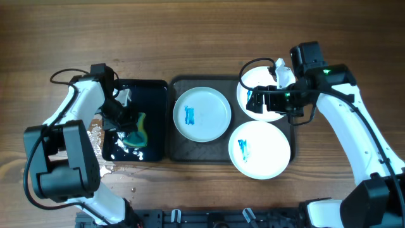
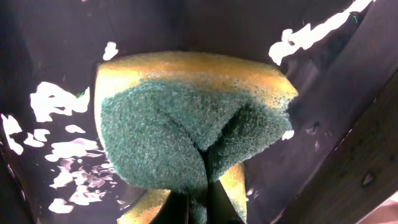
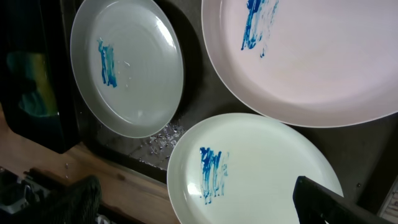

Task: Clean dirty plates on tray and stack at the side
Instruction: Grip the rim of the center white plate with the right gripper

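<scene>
Three white plates, each with a blue smear. Left plate (image 3: 134, 74) lies flat in the dark grey tray (image 3: 199, 102). Upper-right plate (image 3: 311, 74) fills that corner, cut off by the frame. Lower plate (image 3: 267, 168) extends past the tray's edge over the wooden table (image 3: 56, 165). Wet droplets (image 3: 161, 135) sit on the tray between left and lower plates. Glossy black basin (image 3: 28, 43) at far left, sponge (image 3: 31, 87) dimly visible. One dark finger (image 3: 333, 202) intrudes bottom right.

Glossy black plastic basin (image 1: 154, 107) on the brown wood-grain table (image 1: 190, 38), squished green-and-yellow sponge (image 1: 137, 132) in it, water splashes (image 1: 96, 134) alongside.
</scene>
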Available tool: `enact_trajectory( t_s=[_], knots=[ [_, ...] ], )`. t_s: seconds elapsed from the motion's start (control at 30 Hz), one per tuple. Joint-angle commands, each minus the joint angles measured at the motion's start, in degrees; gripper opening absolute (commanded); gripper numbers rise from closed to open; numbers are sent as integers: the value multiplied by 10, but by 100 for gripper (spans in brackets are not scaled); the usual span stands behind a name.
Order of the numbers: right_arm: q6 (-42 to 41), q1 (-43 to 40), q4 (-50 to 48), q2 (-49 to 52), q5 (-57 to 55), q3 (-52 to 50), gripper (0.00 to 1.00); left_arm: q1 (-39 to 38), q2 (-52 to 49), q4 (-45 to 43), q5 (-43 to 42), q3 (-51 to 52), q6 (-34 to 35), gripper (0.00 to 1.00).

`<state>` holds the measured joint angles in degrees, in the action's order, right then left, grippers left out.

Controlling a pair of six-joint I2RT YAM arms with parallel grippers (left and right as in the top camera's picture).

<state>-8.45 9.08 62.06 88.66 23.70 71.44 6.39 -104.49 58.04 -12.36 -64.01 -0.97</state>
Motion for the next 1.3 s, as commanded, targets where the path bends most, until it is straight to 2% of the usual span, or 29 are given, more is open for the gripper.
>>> enact_trajectory(
  t_s=[0.0,0.33,0.37,0.4,0.43,0.5,0.53,0.57,0.63,0.77,1.0,1.03,1.07,1.1,1.2,1.27],
  knots=[
    [8,1,-1,-4,-3,12,100,2,-4,-12,-30,-6,48,4],
    [14,1,-16,-4,3,12,98,-33,162,-1,-31,-32,58,4],
    [14,5,-30,-4,3,9,92,-37,163,0,-20,-32,64,4],
    [8,12,-52,-4,3,-2,78,-37,163,1,-19,-32,64,4],
    [-9,27,-94,1,3,-29,59,-37,163,0,-19,-32,64,4],
    [-37,47,-142,10,3,-68,38,-37,163,0,-20,-32,64,4],
    [-53,61,-174,16,3,-94,22,-37,163,0,-19,-32,64,4],
    [-69,73,-204,21,3,-114,21,-37,163,1,-19,-32,64,4],
    [-92,100,-260,36,3,-144,27,-37,163,1,-19,-32,64,4],
    [-131,144,-339,85,1,-166,43,-37,163,1,-19,-32,64,4],
    [-172,145,-391,176,-23,-166,43,-37,163,3,-20,-32,64,4],
    [-173,145,-397,176,-23,-166,34,-37,163,4,-20,-32,64,4],
    [-173,145,-402,176,-23,-166,15,-37,163,5,-20,-32,64,4],
    [-172,145,-402,176,-23,-166,4,-37,163,7,-20,-32,64,4],
    [-172,145,-399,176,-23,-166,4,-37,163,12,-25,-32,63,4],
    [-170,145,-395,176,-23,-166,4,-37,163,10,-79,-32,33,4]
  ],
)
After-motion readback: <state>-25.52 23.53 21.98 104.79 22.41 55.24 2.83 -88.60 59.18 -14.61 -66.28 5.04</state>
